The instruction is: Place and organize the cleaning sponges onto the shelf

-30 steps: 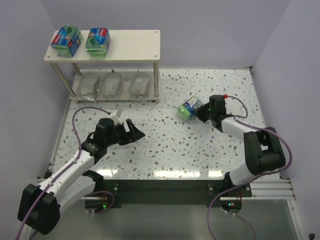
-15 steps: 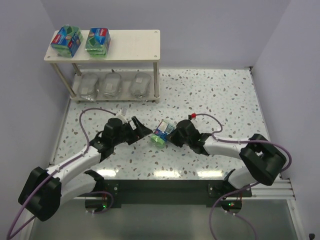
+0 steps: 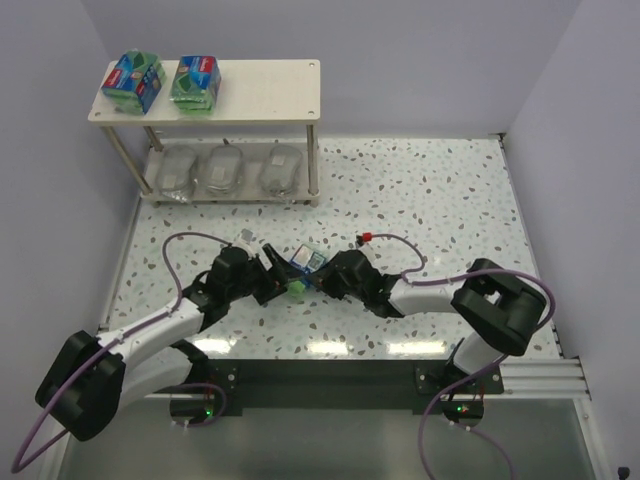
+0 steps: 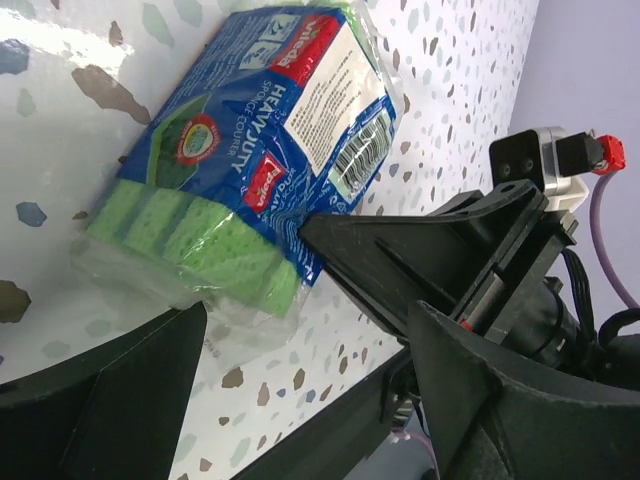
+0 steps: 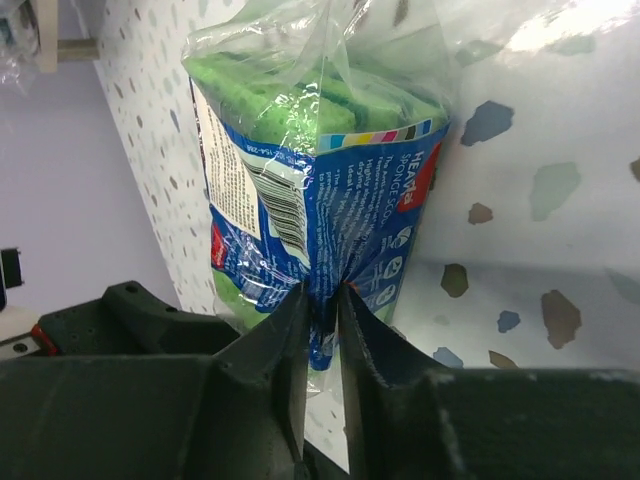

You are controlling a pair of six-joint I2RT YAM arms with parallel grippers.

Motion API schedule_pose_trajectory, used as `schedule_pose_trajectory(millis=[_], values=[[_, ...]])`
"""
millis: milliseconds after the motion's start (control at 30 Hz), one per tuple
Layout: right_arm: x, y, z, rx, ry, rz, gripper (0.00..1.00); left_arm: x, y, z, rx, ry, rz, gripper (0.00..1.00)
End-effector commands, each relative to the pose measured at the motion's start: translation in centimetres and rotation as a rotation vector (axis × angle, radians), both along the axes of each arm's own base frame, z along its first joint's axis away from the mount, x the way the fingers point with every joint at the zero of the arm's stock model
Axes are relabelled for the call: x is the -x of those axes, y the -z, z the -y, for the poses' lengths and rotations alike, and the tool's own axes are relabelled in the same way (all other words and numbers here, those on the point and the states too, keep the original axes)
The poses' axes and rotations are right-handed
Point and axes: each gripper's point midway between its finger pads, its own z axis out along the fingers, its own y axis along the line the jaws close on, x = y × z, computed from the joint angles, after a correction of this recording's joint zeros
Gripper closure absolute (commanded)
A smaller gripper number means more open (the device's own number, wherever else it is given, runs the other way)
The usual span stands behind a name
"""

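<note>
A green sponge pack with a blue-red label sits at the table's near middle. My right gripper pinches a fold of its wrapper at the pack's right end. My left gripper is open at the pack's left end, one finger on each side of it. Two more green packs lie on the left of the shelf's top board. Three silvery scourers sit in a row on its lower tier.
The shelf stands at the back left against the wall. The right half of its top board is bare. Purple cables loop off both arms over the speckled table. White walls close in the left, back and right.
My right arm swept left across the table with the green pack. My left gripper barely moved, and its open fingers now flank the pack.
</note>
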Motion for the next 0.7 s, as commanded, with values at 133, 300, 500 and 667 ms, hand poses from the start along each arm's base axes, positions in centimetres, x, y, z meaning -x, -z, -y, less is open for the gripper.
schedule_pose_trajectory(millis=[133, 300, 500, 667], values=[[2.1, 0.5, -2.1, -0.037, -0.132, -0.016, 0.68, -1.7, -0.1, -0.4, -0.049, -0.043, 0.024, 0.15], [4.0, -0.4, -3.4, -0.087, -0.278, 0.002, 0.60, -2.9, -0.3, -1.0, -0.096, -0.075, 0.039, 0.18], [6.4, -2.3, -2.4, -0.082, -0.382, 0.016, 0.55, -4.1, 0.2, -2.2, -0.144, -0.110, 0.049, 0.27], [7.5, -4.1, 0.7, 0.054, -0.431, 0.071, 0.47, -5.0, 0.1, -1.7, -0.140, -0.088, 0.073, 0.34]])
